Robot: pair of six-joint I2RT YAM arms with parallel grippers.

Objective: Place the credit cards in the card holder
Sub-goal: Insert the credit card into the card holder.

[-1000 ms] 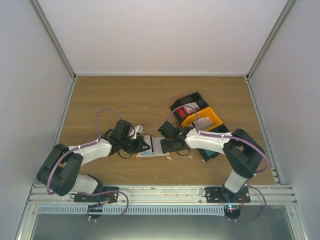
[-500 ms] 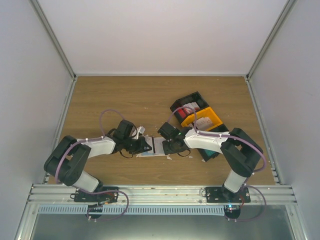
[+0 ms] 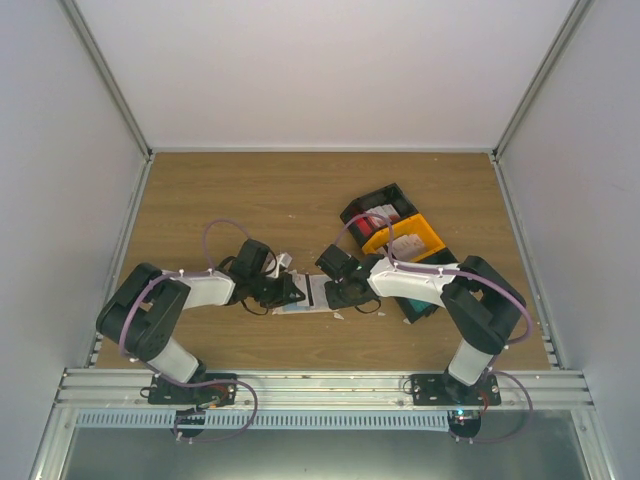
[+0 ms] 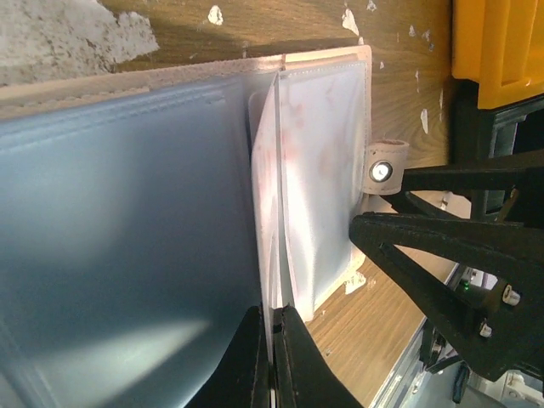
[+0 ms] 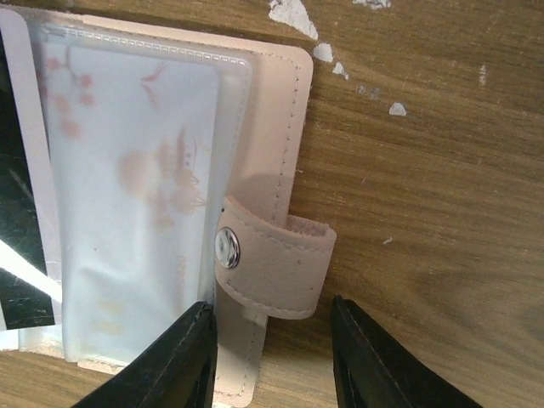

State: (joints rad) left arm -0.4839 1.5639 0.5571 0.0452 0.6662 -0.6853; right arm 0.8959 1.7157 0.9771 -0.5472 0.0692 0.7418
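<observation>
At worktop (image 3: 200,200) centre, top view: unfolded holder (image 3: 313,293) lies between both arms' tips, black and yellow bins (image 3: 405,238) off to its right. Left wrist: left pincer (image 4: 269,319) pinches holder's clear leaf tight. Right wrist: right pincer (image 5: 272,323) spread wide, astride snap tab (image 5: 272,263); flowered card (image 5: 144,170) sits in a sleeve.

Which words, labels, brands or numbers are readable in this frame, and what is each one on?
None can be read.
Card in the card holder sleeve: faint marks beside a floral print, too blurred to read.
Snap on the tab: no legible marking.
Yellow bin: no label shows.
</observation>
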